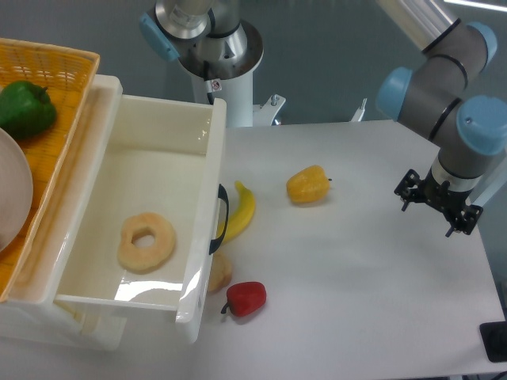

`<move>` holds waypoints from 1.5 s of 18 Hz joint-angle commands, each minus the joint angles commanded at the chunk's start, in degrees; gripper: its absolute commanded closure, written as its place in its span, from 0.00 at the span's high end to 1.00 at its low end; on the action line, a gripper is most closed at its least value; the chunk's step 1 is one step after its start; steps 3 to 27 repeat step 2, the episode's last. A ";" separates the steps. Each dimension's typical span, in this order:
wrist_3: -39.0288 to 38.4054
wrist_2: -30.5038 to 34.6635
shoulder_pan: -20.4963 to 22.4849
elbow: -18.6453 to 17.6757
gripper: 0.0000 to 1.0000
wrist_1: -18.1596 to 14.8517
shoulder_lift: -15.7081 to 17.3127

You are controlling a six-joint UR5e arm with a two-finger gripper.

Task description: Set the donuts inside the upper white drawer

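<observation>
One pale tan donut (146, 241) lies flat on the floor of the upper white drawer (207, 158), which is pulled out at the left with its black handle (222, 218) facing the table. A second donut (219, 271) shows only partly on the table, tucked against the drawer's front below the handle. My gripper (437, 210) hangs open and empty over the table's right side, far from both donuts.
A banana (243, 210) lies just right of the drawer handle, a yellow pepper (308, 184) sits mid-table, and a red pepper (245, 298) lies near the hidden donut. An orange wicker basket (59, 63) with a green pepper (25, 109) is at the far left.
</observation>
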 joint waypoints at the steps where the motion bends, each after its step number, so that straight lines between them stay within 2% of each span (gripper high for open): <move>1: -0.09 0.00 0.00 0.00 1.00 0.00 -0.09; 27: -0.09 0.00 0.00 0.00 1.00 0.09 -0.26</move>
